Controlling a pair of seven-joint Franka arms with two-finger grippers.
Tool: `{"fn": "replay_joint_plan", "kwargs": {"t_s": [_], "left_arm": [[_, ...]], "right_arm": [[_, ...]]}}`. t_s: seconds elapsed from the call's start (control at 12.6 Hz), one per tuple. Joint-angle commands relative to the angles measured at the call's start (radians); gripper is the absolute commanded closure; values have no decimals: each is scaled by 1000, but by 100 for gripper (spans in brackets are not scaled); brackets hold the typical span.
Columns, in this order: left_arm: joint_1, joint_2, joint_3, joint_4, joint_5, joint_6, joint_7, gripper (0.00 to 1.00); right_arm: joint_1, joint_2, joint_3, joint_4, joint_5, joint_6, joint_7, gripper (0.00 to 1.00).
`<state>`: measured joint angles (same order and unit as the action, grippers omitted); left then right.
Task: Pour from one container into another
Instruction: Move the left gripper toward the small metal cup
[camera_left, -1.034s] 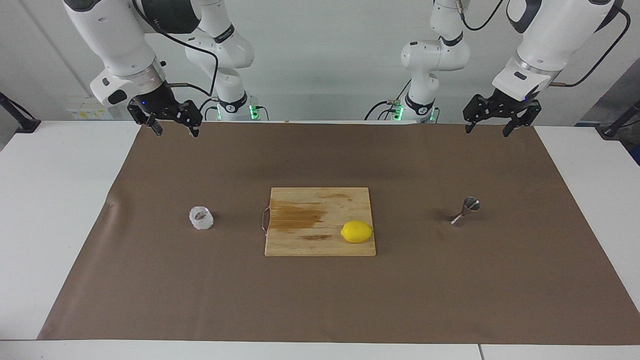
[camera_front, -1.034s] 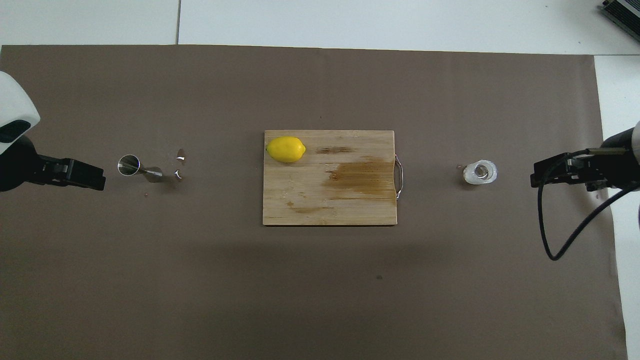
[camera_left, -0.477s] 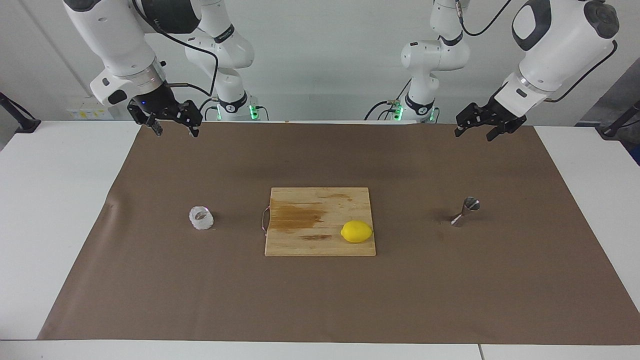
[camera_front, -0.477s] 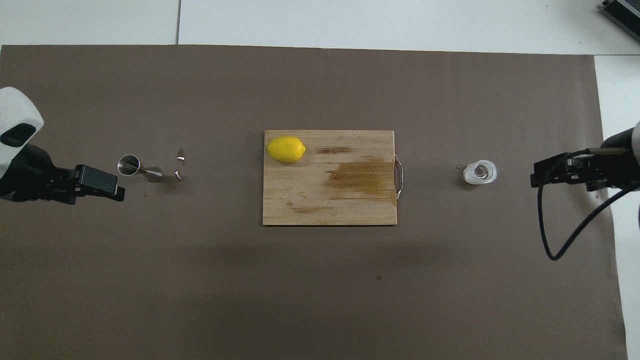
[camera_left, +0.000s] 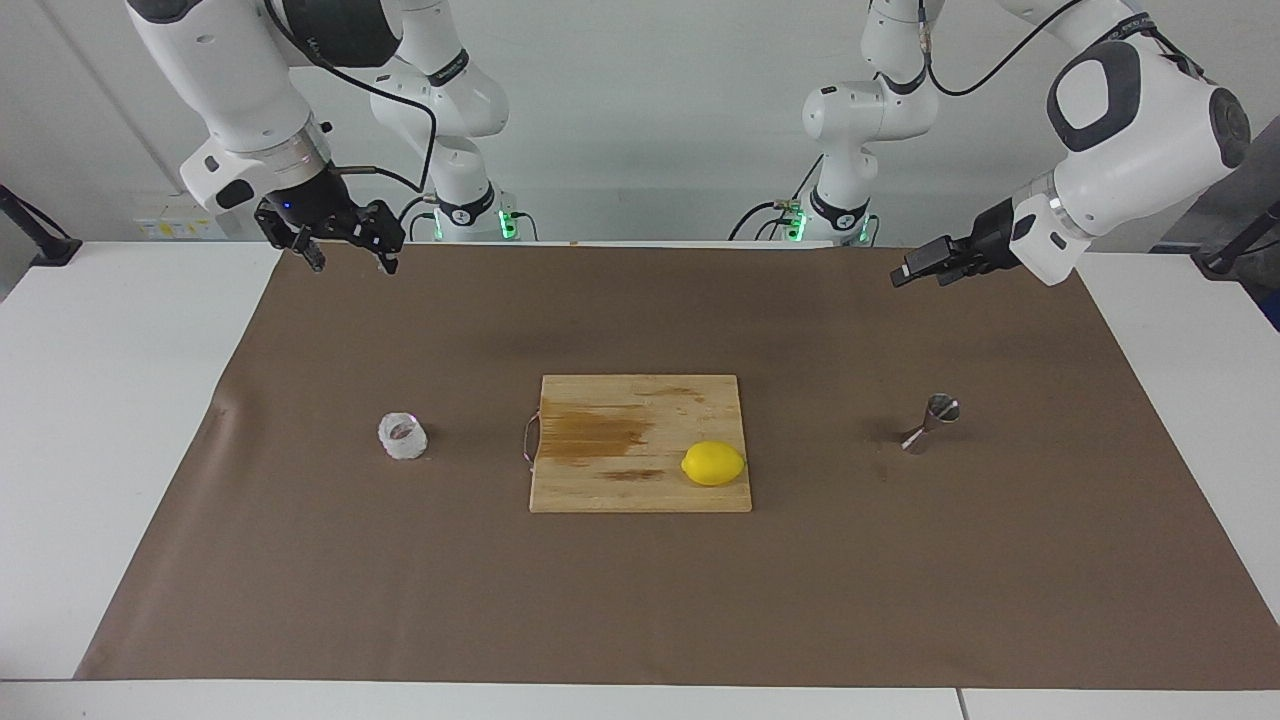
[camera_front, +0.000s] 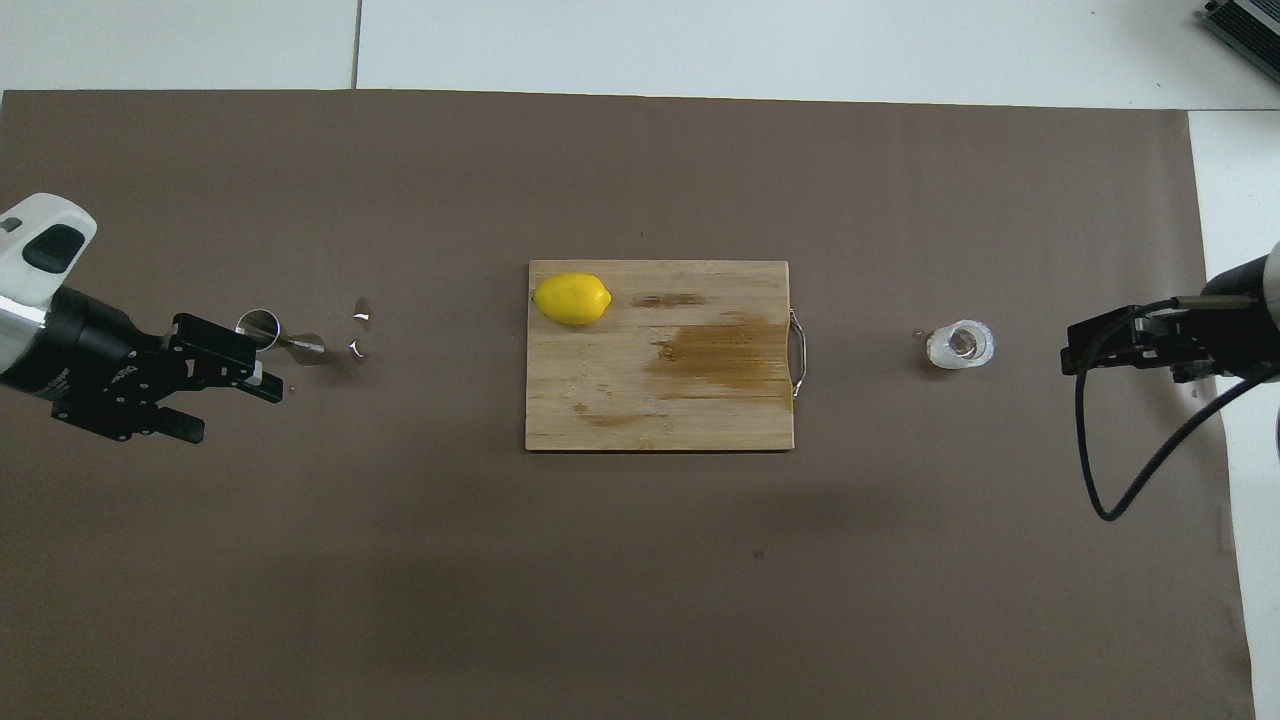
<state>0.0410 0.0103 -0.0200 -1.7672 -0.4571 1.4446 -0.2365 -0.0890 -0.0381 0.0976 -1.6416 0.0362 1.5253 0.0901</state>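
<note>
The clear faceted glass cup (camera_left: 402, 436) (camera_front: 960, 344) stands on the brown mat toward the right arm's end of the table. The small steel jigger (camera_left: 930, 423) (camera_front: 275, 335) stands toward the left arm's end. My left gripper (camera_left: 915, 272) (camera_front: 238, 400) hangs open high above the mat, tilted but pointing mostly down. In the overhead view one finger overlaps the jigger's rim, but the facing view shows it well clear of the jigger. My right gripper (camera_left: 350, 262) (camera_front: 1070, 350) waits open in the air over the mat's edge, apart from the cup.
A wooden cutting board (camera_left: 640, 400) (camera_front: 700, 420) with a wet stain and a metal handle lies between the two containers. A lemon (camera_left: 713, 463) (camera_front: 571, 298) sits on its corner. A few droplets (camera_front: 360, 320) glint on the mat beside the jigger.
My left arm has swung inward over the mat toward the jigger and turned its gripper partway, still pointing mostly down. The right arm, cup, jigger and lemon have not moved.
</note>
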Motion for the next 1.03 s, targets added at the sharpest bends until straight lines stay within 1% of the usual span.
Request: {"fn": "replay_joint_plan", "kwargs": {"t_s": [0.0, 0.24, 0.48, 0.72, 0.95], "left_arm": [[28, -7, -3, -76, -124, -15, -151, 0], [36, -9, -3, -136, -222, -23, -308, 0], [63, 8, -5, -153, -258, -45, -403, 0], [109, 68, -11, -114, -284, -75, -501, 0], [141, 157, -14, -25, -308, -84, -536, 0]], "right_arm": [[-9, -2, 4, -1, 27, -5, 7, 0], [-9, -2, 5, -1, 27, -5, 7, 0], [-9, -2, 4, -1, 27, -5, 7, 0], [-9, -2, 4, -1, 27, -5, 7, 0], [-9, -2, 4, -1, 27, -5, 7, 0]]}}
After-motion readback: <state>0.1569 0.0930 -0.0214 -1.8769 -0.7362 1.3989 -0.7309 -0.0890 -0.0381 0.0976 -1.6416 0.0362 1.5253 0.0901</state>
